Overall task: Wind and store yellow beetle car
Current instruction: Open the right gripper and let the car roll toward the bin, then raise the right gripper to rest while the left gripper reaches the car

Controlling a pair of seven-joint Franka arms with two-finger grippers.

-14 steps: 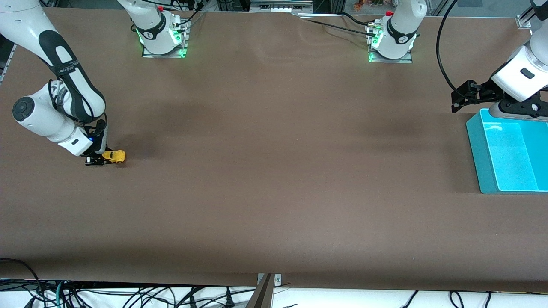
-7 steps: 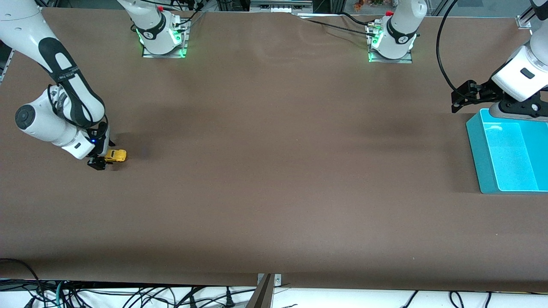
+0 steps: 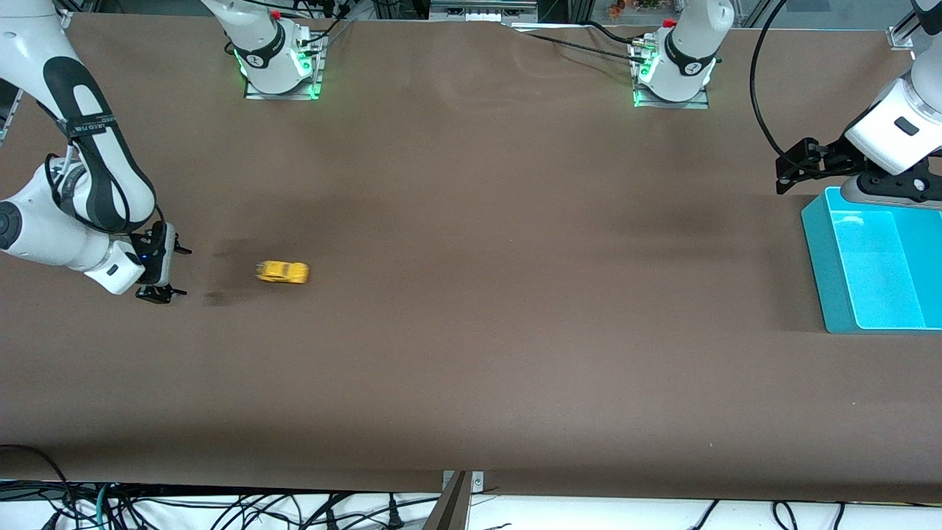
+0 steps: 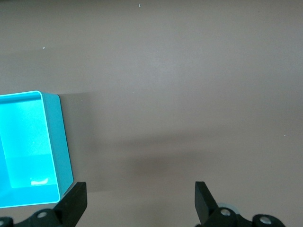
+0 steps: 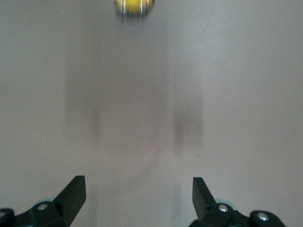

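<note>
Where brown cloth lies smooth, the rounded yellow beetle car (image 3: 282,272) sits.

The tiny yellow beetle car (image 3: 282,272) sits upright on its wheels, free, toward the right arm's end.

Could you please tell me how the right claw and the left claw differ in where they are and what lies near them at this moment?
The right claw is low over bare table at the right arm's end, with the yellow beetle car loose on the table apart from it; the left claw hangs beside the turquoise bin at the left arm's end. The right wrist view shows the car ahead; the left wrist view shows only the bin and table. Both claws are open and hold nothing.
</note>
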